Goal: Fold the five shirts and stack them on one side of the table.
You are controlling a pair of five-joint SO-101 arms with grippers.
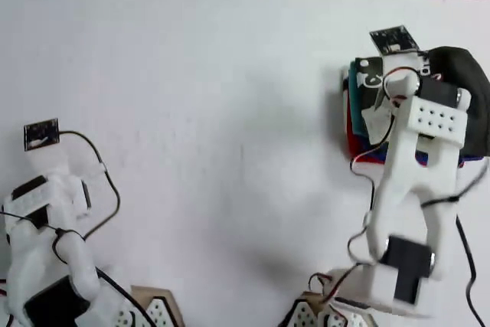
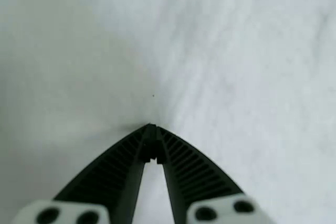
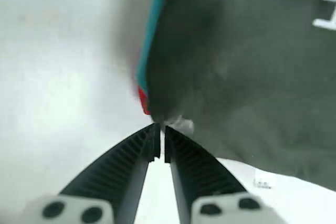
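Shirt stack (image 3: 226, 61) on the counter (image 1: 230, 112): black with white print on top, teal and red edges underneath. Left claw (image 2: 151, 132) and right claw (image 3: 160, 129) are both pinched closed.

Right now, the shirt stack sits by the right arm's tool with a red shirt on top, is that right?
Not quite. The shirt stack is by the right tool, but a dark shirt with white print lies on top. The red shirt shows only as a lower edge. The right wrist view shows this.

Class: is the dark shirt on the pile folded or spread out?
Folded: the dark shirt sits compact atop a teal shirt and a red shirt.
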